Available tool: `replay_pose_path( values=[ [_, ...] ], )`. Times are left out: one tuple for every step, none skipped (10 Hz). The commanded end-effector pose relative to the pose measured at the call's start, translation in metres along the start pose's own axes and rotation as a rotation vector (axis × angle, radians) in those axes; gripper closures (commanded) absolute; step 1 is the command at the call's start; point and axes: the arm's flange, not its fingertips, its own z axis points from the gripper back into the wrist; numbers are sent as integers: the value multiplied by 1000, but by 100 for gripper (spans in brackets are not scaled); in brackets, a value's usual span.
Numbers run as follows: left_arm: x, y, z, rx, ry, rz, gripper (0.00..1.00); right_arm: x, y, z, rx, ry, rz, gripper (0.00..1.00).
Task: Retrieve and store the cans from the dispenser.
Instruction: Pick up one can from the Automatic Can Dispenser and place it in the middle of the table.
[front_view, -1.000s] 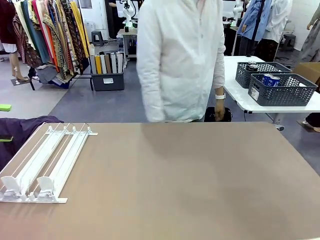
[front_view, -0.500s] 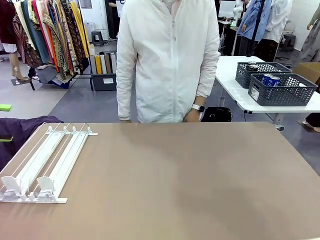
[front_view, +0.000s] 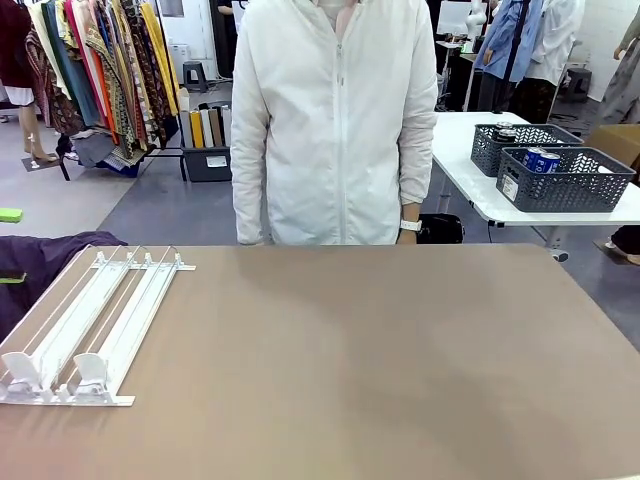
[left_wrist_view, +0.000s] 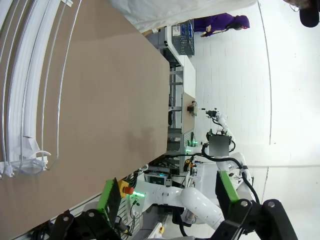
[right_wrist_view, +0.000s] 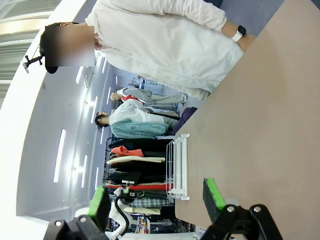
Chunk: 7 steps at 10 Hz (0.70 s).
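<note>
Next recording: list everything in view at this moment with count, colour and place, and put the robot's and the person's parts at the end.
Dispenser: one, white wire rails with clear stops, on the table's left side, lanes bare.
Table: one, brown, across the foreground.
Mesh baskets: two, dark grey, on the white side table at far right.
Cans: a few, blue-and-white, inside the nearer basket; the exact number cannot be told.
Purple cloth: one, at the table's far left edge.
Left gripper: black with green pads, open, above the table.
Right gripper: same, open.
Person: one, white jacket, standing at the far edge, watch on one wrist.
</note>
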Motion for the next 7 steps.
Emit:
replay_pose_path(
  values=[
    [-1,-4,0,-18,-8,13,0,2,3,-2,25,-9,16,0],
    [-1,-4,0,-18,-8,13,0,2,3,-2,25,-9,16,0],
    [-1,-4,0,-18,-8,13,0,2,3,-2,25,-9,16,0],
    [-1,-4,0,-18,-8,13,0,2,3,-2,25,-9,16,0],
    [-1,-4,0,-18,-8,13,0,2,3,-2,25,-9,16,0],
    [-1,-4,0,-18,-8,13,0,2,3,-2,25,-9,16,0],
    [-1,-4,0,-18,-8,13,0,2,3,-2,25,-9,16,0]
  ],
)
